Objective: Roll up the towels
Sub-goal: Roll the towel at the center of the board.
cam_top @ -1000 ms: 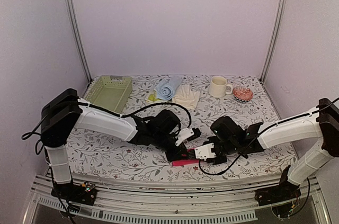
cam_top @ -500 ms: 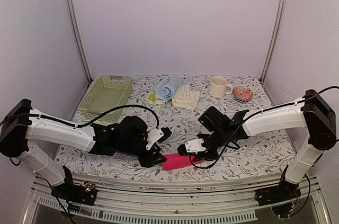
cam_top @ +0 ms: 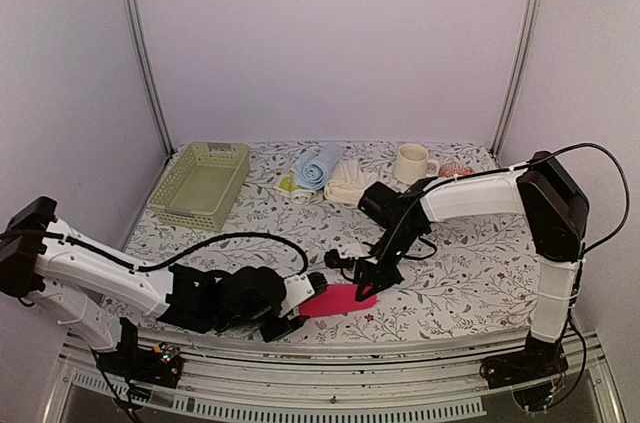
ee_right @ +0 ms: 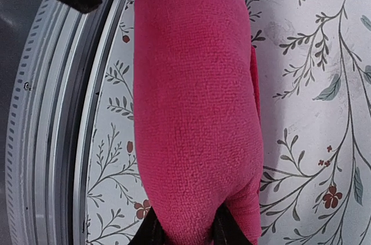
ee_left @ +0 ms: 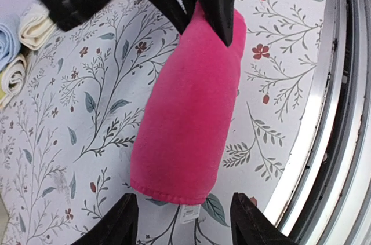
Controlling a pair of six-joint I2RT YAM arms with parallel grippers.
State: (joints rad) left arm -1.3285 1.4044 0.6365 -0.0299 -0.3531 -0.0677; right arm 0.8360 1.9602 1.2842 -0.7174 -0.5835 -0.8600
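The hot pink towel (cam_top: 335, 301) lies folded into a strip near the table's front edge. My right gripper (cam_top: 366, 283) is shut on its right end; in the right wrist view the fingers (ee_right: 153, 230) pinch the strip (ee_right: 197, 112). My left gripper (cam_top: 300, 305) is open at the strip's left end. In the left wrist view its fingertips (ee_left: 124, 222) stand just short of the towel (ee_left: 188, 106) and apart from it. The light blue towel (cam_top: 318, 165), the cream-white towel (cam_top: 350, 181) and the pale yellow-green towel (cam_top: 290, 185) lie together at the back.
A pale green mesh basket (cam_top: 200, 181) stands at the back left. A cream mug (cam_top: 412, 163) stands at the back right, with a small pinkish object (cam_top: 455, 171) partly behind my right arm. The metal front rail (ee_left: 342, 112) runs right beside the pink strip.
My left gripper has pulled back left and toward the front edge, off the pink towel. My right arm has swung inward and now holds the strip's right end. The towel lies folded into a strip.
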